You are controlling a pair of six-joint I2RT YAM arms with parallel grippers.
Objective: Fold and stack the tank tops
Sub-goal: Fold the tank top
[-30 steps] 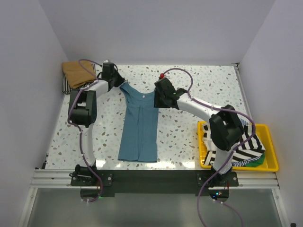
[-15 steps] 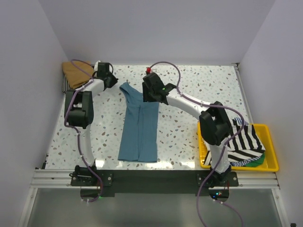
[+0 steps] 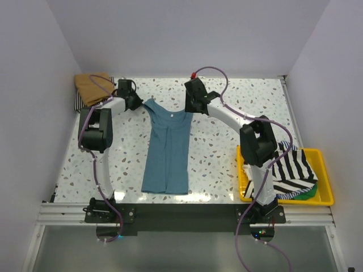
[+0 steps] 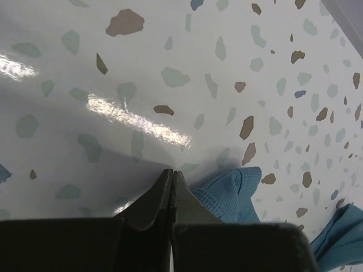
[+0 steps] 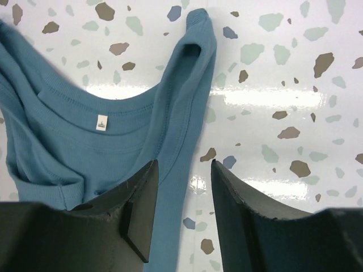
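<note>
1. Left gripper (image 4: 172,174) is pressing its fingers together just beside one strap of the teal tank top (image 3: 166,150).
2. Right gripper (image 5: 182,167) is holding its jaws apart over the other strap.
3. The top is lying flat at the middle of the desk (image 3: 218,161), hem toward the near edge.

Top external: mounted high behind the arm bases, facing down and forward, whole surface (image 3: 215,153) in frame. Left wrist: very close to the surface, looking past the left gripper (image 4: 172,174); right wrist: close, looking down past the right gripper (image 5: 184,167). All three views share the strap end of the teal tank top (image 4: 228,191), just ahead of each gripper.
</note>
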